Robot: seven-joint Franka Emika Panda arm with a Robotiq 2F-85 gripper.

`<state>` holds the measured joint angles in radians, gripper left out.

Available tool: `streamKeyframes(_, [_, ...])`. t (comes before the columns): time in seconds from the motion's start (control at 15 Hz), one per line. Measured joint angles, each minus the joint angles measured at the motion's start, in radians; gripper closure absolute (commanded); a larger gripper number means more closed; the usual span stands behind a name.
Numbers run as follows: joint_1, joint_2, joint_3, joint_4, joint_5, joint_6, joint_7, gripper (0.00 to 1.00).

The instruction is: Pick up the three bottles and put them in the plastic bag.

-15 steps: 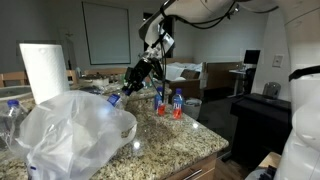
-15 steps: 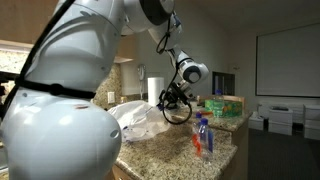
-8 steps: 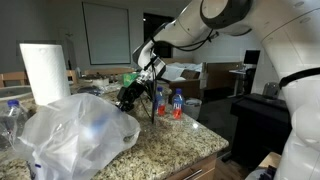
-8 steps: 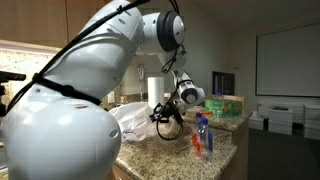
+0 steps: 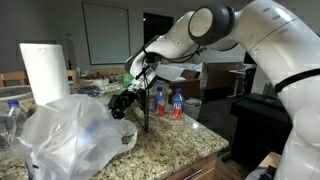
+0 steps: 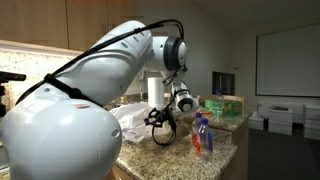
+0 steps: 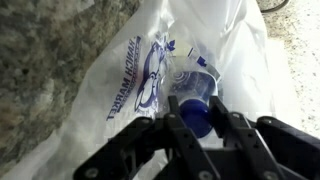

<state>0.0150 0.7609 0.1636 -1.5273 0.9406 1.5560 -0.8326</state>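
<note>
Office kitchenette: granite counter, wood cabinets overhead, paper-towel roll; beyond, projection screen, monitor on desk.

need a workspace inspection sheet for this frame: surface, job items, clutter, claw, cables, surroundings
Surface: speckled granite counter, no spills seen.
Job's things: one bottle gripped right at the plastic bag, whether inside its mouth cannot be told; two bottles upright on the counter, outside the bag.
Clutter: paper-towel roll behind the bag; large water bottle beside the bag; green box further back.
Claw: claw shut on the bottle near its blue cap.
Cables: black cable hangs by the wrist, near the standing bottles.
Surroundings: office-like room, wall screen, desks behind.
</note>
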Motion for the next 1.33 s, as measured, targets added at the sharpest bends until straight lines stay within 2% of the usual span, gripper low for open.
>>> streamKeyframes(0.4, [0.012,0.024,0.002,0.052,-0.03,-0.03,0.0,0.01])
streamKeyframes(0.93, [-0.009,-0.015,-0.042,0.108,-0.178,-0.004,-0.006,0.0])
streamKeyframes(1.13, [-0.004,-0.132,-0.042,0.105,-0.198,0.039,0.0,0.0])
streamKeyframes(1.33, [0.028,-0.269,-0.041,0.108,-0.272,0.075,0.063,0.0])
